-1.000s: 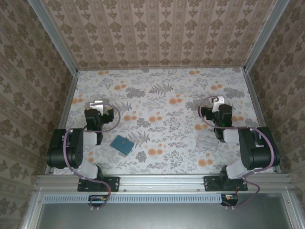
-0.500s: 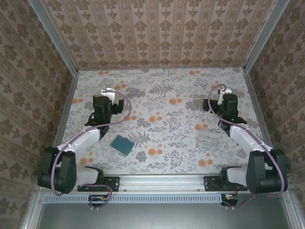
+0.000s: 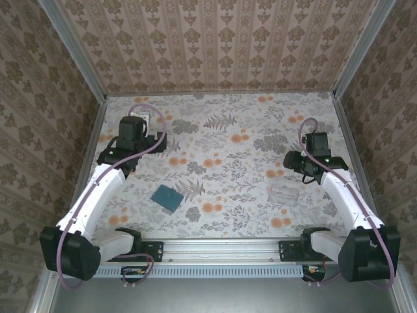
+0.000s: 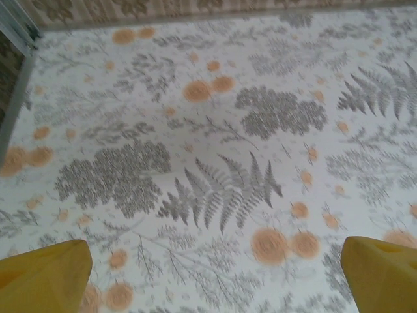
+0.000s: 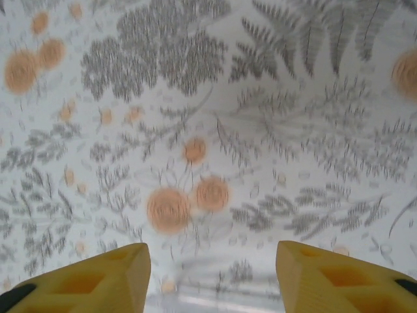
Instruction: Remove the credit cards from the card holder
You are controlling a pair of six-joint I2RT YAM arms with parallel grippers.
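The card holder [image 3: 168,197] is a small teal wallet lying shut and flat on the floral table, front left of centre. The credit cards are hidden. My left gripper [image 3: 135,125] hangs over the back left of the table, well behind the card holder. Its yellow fingers [image 4: 45,277] stand wide open over bare cloth, gripper [image 4: 215,280]. My right gripper [image 3: 294,163] hovers at the right, just behind a clear plastic piece [image 3: 285,193]. In the right wrist view its gripper [image 5: 212,280] is open with nothing between the yellow fingers [image 5: 88,282].
The clear plastic piece's blurred edge [image 5: 208,298] shows at the bottom between the right fingers. Metal rails [image 3: 91,147] and patterned walls [image 3: 221,45] close in the table on three sides. The arm bases sit on the near rail [image 3: 221,249].
Both arms have unfolded from their tucked poses. The left gripper rose and moved back and to the right, the right swung slightly forward. The right jaws have narrowed.
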